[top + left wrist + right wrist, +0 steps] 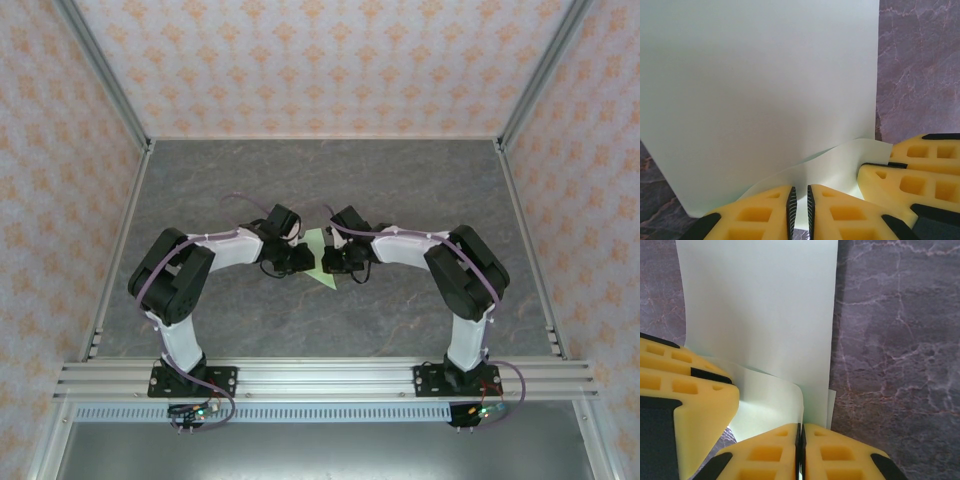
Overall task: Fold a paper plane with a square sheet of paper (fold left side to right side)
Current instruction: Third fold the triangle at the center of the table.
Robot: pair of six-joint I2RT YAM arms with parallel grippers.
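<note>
Paper (321,262) sits mid-table (420,190), btwn both arms. Left jaws are narrow and sit slightly apart over its near edge; right jaws are shut on it. One flap curls over, so 1st fold looks begun but isn't creased flat. No dart yet, most folds left.

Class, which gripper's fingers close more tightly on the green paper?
The right gripper: its yellow fingers meet almost flush on the square sheet of paper, while the left gripper leaves a visible slit with paper showing between its fingers.
</note>
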